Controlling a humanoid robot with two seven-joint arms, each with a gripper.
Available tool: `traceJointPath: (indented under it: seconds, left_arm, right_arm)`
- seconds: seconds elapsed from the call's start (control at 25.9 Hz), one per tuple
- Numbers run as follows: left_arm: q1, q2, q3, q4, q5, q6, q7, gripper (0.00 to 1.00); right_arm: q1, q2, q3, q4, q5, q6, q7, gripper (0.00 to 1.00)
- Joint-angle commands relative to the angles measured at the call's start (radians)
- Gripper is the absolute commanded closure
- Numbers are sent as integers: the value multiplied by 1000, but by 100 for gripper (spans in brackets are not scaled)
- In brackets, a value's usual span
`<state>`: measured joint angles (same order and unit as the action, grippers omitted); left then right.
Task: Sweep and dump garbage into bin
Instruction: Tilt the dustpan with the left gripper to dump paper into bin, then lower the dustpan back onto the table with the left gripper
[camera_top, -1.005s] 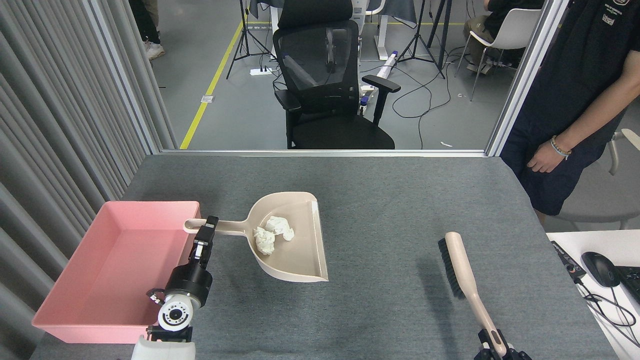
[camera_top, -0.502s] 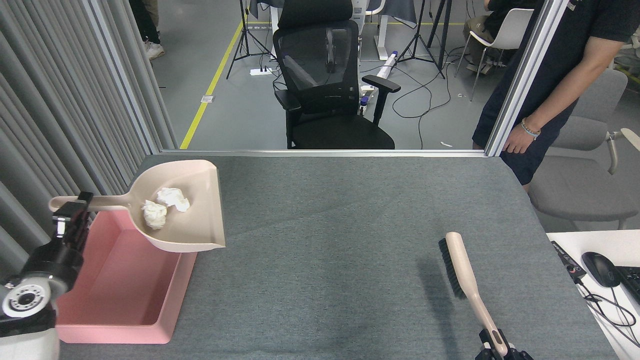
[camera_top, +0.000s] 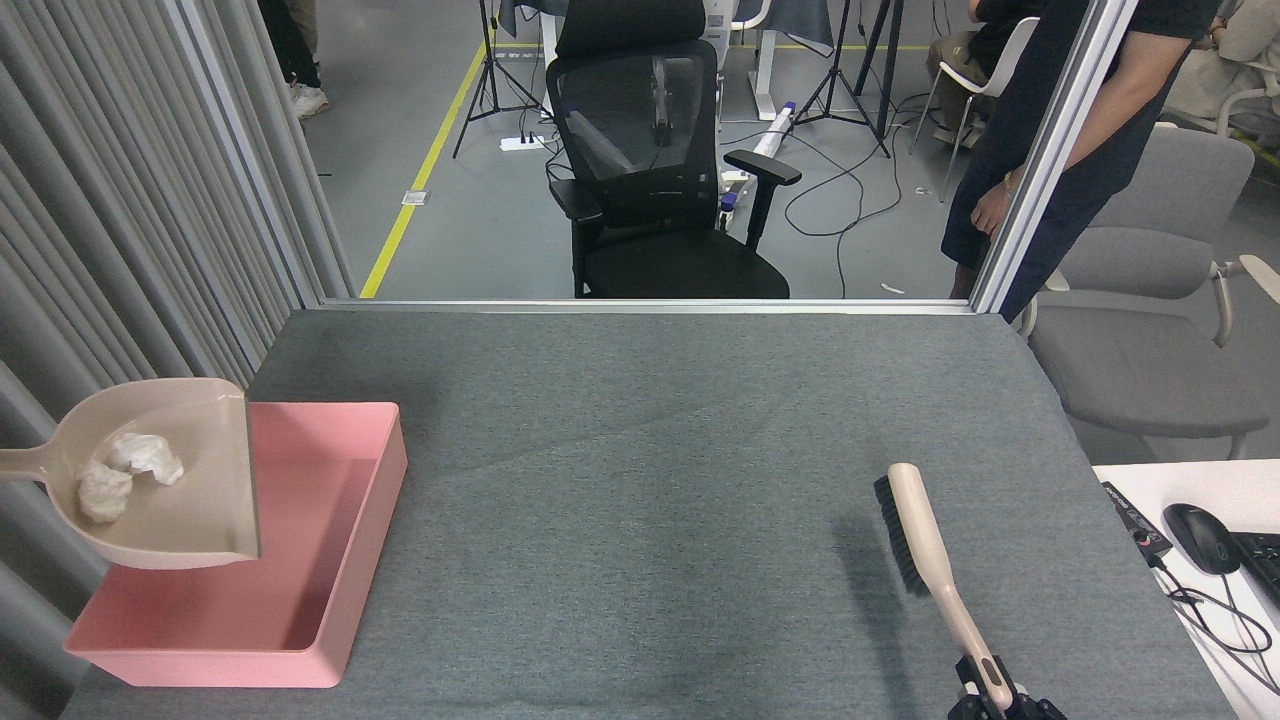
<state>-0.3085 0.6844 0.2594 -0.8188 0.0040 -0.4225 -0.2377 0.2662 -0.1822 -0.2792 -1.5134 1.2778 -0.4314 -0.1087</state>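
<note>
Cradling crumpled white tissue wads (camera_top: 128, 470), smooth beige dustpan (camera_top: 190, 500) over glossy pink bin (camera_top: 340, 570).

Only one part of the robot's body shows: the right gripper (camera_top: 1003, 708), at about 5 o'clock in the head view, cut off by the lower edge. The visible part is matte black, with angular, faceted outlines on either side. Screws, cables and markings are too small and dark to make out.
</note>
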Motion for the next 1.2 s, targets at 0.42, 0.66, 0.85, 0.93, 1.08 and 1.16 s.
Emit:
traceJointPath:
  seconds: [0.42, 0.66, 0.85, 0.93, 1.08, 1.16]
  left_arm:
    - [-75, 33, 173, -43, -644, -234, 51, 78]
    - [-96, 32, 169, -37, -374, -107, -38, 78]
    - [-77, 7, 49, -194, 80, 169, -81, 78]
    - [-35, -14, 29, -335, 215, 294, -69, 78]
    - [29, -166, 18, -536, 221, 372, -31, 78]
    - [40, -264, -34, -554, 126, 378, -18, 78]
  right_arm:
    - [8, 10, 2, -7, 0, -9, 0, 98]
    - [10, 10, 0, -8, 0, -10, 0, 98]
    - [10, 9, 2, -13, 0, -10, 0, 98]
    - [8, 9, 2, -14, 0, -9, 0, 98]
    - [5, 9, 3, -24, 0, -6, 1, 99]
    - [7, 9, 3, -41, 0, -3, 1, 99]
